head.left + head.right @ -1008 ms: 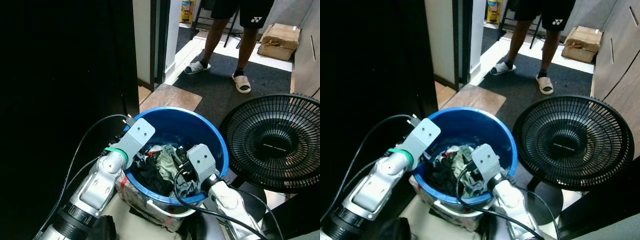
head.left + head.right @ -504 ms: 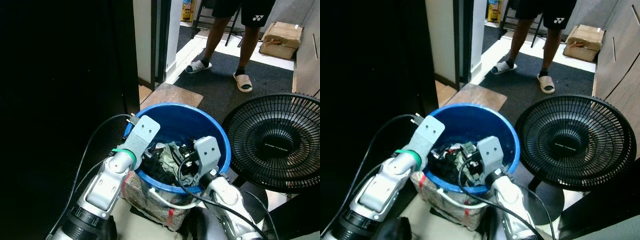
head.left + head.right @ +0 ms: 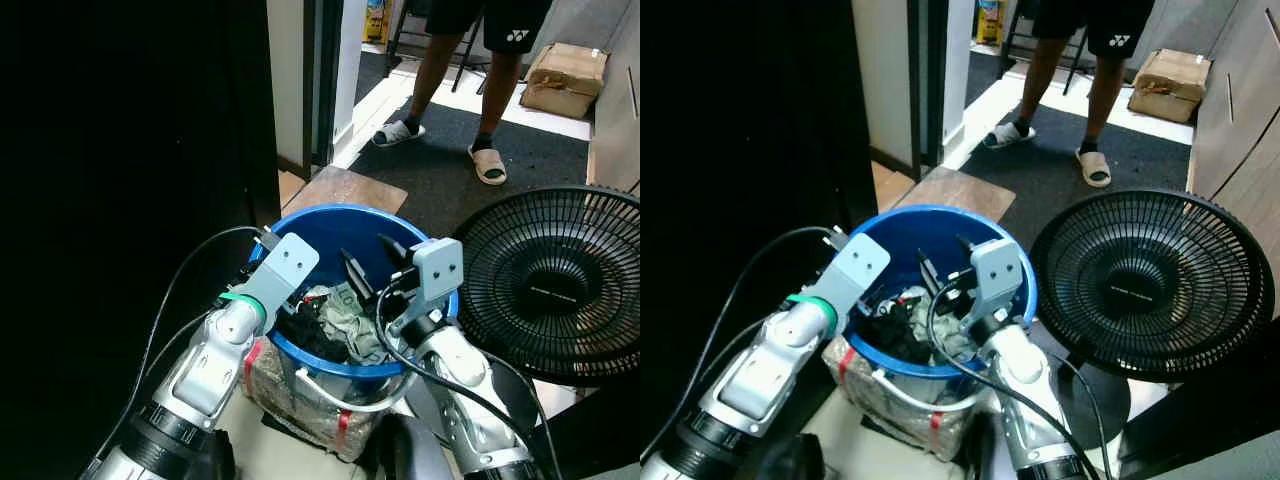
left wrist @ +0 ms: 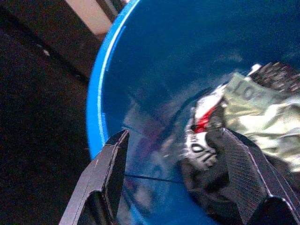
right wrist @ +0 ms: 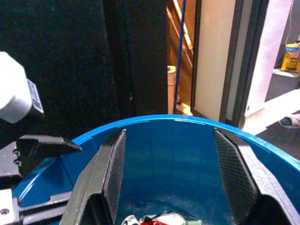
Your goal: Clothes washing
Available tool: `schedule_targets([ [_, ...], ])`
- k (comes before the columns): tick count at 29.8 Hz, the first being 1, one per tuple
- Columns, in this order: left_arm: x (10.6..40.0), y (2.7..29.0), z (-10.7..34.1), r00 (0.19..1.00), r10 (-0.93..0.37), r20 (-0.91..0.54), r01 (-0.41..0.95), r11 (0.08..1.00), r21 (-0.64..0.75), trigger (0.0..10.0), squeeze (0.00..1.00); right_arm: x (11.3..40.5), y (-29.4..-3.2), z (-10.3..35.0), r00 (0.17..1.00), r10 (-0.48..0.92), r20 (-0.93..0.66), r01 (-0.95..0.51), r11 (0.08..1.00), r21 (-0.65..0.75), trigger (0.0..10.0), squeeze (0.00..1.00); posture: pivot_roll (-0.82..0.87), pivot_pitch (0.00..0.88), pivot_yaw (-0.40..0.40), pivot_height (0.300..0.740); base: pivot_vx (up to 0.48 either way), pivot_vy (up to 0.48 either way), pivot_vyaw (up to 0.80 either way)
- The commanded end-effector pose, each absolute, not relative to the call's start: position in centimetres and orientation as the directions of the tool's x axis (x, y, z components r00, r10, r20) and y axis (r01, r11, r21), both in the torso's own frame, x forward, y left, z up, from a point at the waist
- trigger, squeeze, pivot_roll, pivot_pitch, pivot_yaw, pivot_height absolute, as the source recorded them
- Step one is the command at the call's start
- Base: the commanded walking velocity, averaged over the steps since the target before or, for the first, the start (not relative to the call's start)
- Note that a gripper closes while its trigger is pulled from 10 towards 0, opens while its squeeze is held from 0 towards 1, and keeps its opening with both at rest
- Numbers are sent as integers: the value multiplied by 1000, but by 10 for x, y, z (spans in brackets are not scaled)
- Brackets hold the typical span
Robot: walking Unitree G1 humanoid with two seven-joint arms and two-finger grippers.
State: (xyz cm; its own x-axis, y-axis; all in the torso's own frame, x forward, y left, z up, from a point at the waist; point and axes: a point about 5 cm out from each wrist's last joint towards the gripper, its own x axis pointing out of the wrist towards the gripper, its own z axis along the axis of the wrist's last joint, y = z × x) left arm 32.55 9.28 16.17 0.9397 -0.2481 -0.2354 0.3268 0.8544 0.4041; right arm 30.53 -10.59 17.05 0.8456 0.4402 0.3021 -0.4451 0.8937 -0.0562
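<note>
A blue bucket (image 3: 340,211) stands in front of me with clothes inside: a grey-green garment (image 3: 352,316), black cloth (image 3: 305,336) and a white and red piece (image 4: 201,137). My left gripper (image 3: 289,301) reaches in over the bucket's left rim. It is open, with the inner wall and dark cloth between its fingers (image 4: 108,174). My right gripper (image 3: 368,262) is raised above the clothes near the right rim. It is open too, its fingers (image 5: 114,165) spread wide with nothing between them.
A black floor fan (image 3: 560,281) stands close on the right. A person in sandals (image 3: 487,165) stands on the dark mat beyond, near a cardboard box (image 3: 565,80). A dark wall (image 3: 120,200) runs along the left. The bucket rests on a taped woven bundle (image 3: 290,396).
My right gripper has risen out of the clothes toward the right rim, empty. The left gripper stays at the left rim. The view shifted slightly.
</note>
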Motion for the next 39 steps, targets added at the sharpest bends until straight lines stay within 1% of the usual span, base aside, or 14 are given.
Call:
schedule_targets([
  [1,322,86,165,928,-287,-237,354,876,328,10000,0,305,-107,176,841,438,318,-447,893,-48,10000,0,76,82,38,555,0,0,0],
  [6,324,78,177,928,-318,-194,355,913,203,10000,0,312,-105,169,858,452,244,-434,892,-128,10000,0,70,77,40,555,0,0,0],
  [9,329,90,167,934,-270,-233,312,935,166,10000,0,325,-98,142,893,442,84,-418,885,-205,10000,0,78,81,33,555,0,0,0],
  [12,329,95,161,934,-249,-255,293,943,154,10000,0,329,-96,139,897,437,67,-417,887,-198,10000,0,81,82,30,555,0,0,0],
  [16,329,108,134,930,-159,-332,226,958,174,10000,0,335,-91,150,904,415,107,-395,903,-169,10000,0,95,88,16,555,0,0,0],
  [20,328,111,129,927,-144,-346,215,961,175,10000,0,337,-90,152,904,413,113,-391,904,-175,10000,0,95,88,16,555,0,0,0],
  [21,328,122,120,928,-81,-364,163,966,199,10000,0,338,-91,158,902,406,145,-382,909,-168,10000,0,99,93,5,555,0,0,0],
  [22,328,122,120,928,-81,-364,163,966,199,10000,0,338,-91,158,902,406,145,-382,909,-168,10000,0,99,93,5,555,0,0,0],
  [23,328,135,112,928,-17,-373,117,961,249,10000,0,338,-92,163,901,399,171,-374,913,-165,10000,0,99,93,5,555,0,0,0],
  [24,328,135,112,928,-17,-373,117,961,249,10000,0,338,-92,163,901,399,171,-374,913,-165,10000,0,99,93,5,555,0,0,0],
  [26,328,156,103,924,80,-373,73,923,378,10000,0,338,-97,170,900,381,213,-354,922,-157,10000,0,92,94,3,555,0,0,0],
  [27,328,156,103,924,80,-373,73,923,378,10000,0,338,-97,170,900,381,213,-354,922,-157,10000,0,92,94,3,555,0,0,0],
  [28,327,165,100,923,105,-371,77,893,444,10000,0,338,-102,174,901,361,238,-334,931,-147,10000,0,91,94,5,555,0,0,0],
  [39,327,161,102,931,63,-358,98,905,414,10000,0,336,-105,193,876,354,327,-352,934,-67,10000,0,90,95,8,555,0,0,0],
])
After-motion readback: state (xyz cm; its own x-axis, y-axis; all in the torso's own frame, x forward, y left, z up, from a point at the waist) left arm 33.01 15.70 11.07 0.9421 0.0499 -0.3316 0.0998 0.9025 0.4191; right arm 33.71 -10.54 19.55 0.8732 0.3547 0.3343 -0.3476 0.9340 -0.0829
